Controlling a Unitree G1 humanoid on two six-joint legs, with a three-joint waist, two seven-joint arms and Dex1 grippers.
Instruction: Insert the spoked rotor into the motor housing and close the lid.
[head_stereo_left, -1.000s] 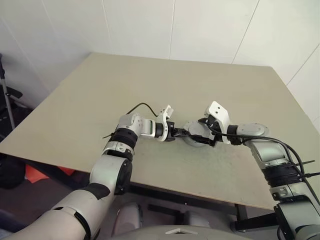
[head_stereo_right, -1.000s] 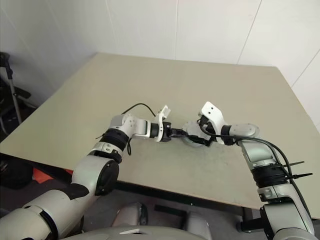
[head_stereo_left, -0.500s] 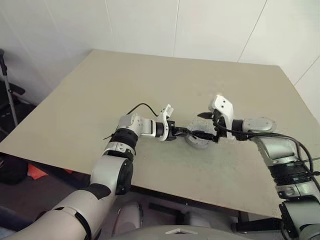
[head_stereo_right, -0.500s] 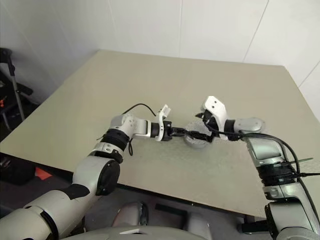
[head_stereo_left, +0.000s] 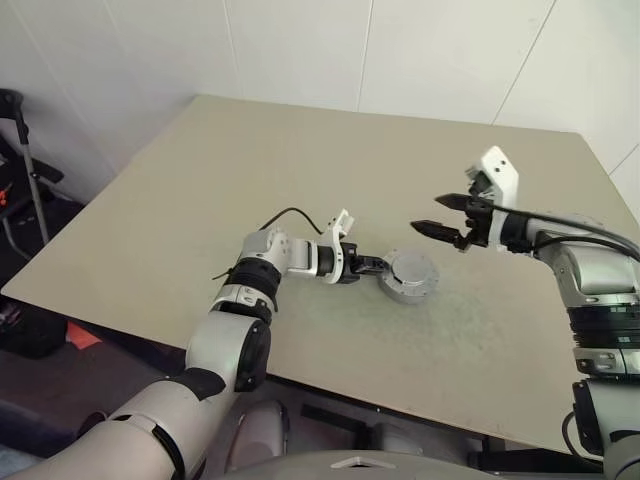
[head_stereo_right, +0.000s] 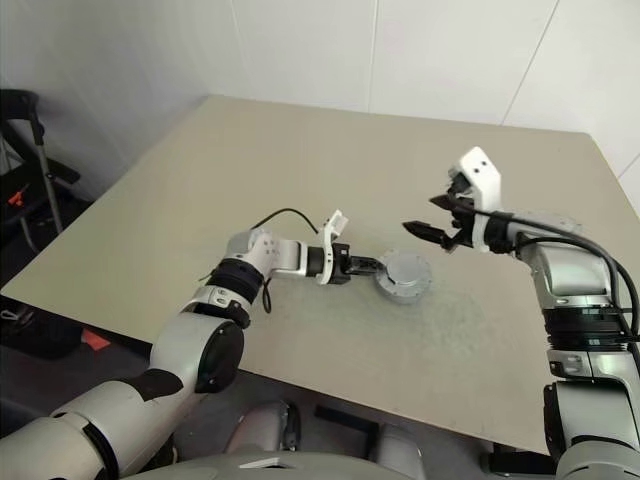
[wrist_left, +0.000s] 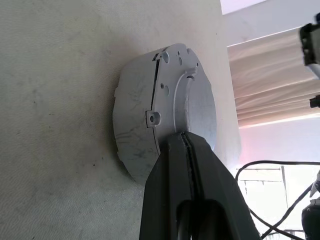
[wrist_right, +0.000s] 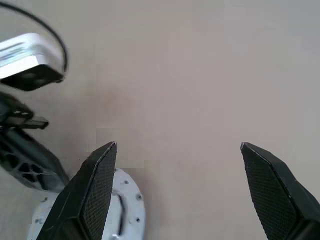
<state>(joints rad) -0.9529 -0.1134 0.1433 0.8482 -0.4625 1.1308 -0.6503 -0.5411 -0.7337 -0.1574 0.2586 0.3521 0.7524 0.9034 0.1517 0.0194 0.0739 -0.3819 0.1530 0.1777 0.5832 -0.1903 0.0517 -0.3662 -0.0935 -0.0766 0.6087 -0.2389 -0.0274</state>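
My left jaws (head_stereo_left: 370, 266) are pressed shut against the rim of the round silver metal motor housing (head_stereo_left: 409, 275), steadying it on the beige table (head_stereo_left: 200, 180); my right jaws (head_stereo_left: 441, 215) hang wide open and empty above it.

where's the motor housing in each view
Left eye view: housing just right of centre, on the table.
Right eye view: housing right of centre, same spot.
Left wrist view: housing mid-frame, standing on the table.
Right wrist view: housing at the bottom edge.
Shared landmark: the shut left gripper touching the housing's side.
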